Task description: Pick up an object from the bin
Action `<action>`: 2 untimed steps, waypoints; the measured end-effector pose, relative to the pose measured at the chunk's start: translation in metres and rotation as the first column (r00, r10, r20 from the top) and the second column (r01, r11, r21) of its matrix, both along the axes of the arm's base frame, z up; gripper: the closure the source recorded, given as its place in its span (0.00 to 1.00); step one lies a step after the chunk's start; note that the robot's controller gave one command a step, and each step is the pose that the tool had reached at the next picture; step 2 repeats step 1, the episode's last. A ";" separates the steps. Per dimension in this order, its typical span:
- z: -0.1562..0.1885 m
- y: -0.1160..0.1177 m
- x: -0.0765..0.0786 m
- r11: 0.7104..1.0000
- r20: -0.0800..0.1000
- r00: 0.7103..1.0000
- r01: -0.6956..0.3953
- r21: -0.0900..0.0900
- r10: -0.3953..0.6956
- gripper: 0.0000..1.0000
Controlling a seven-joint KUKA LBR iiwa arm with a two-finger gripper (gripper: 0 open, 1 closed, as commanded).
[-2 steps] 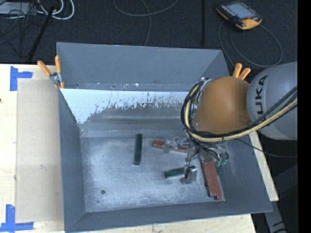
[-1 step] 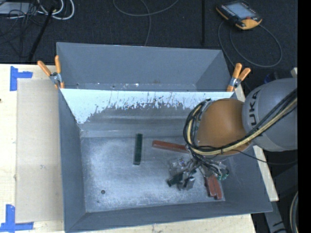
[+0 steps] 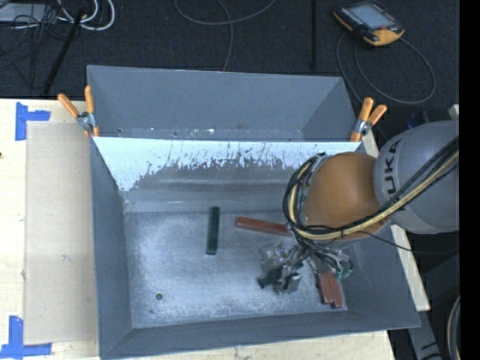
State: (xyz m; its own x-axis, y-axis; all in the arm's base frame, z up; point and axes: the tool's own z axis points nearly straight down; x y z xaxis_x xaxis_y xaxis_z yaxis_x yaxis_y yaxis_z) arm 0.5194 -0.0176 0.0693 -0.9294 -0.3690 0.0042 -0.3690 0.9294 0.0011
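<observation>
Tool (image 3: 285, 274) is down low at the bin's (image 3: 165, 261) 4 o'clock, can't tell if it's open or closed. Reddish-brown block (image 3: 330, 291) sits just at its 4 o'clock, brown stick (image 3: 259, 225) at 11, dark green bar (image 3: 214, 229) off at 10.

- The dark letters "UKA" are showing on the grey arm housing (image 3: 420, 186), at the right side of the bin and beside the orange cover (image 3: 341, 190).
- No other text is coming through legibly.
</observation>
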 end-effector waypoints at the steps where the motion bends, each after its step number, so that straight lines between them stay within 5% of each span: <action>1: 0.162 -0.028 -0.042 1.000 0.007 1.000 0.017 0.001 -0.017 1.00; 2: 0.162 -0.028 -0.042 1.000 0.007 1.000 0.017 0.001 -0.017 1.00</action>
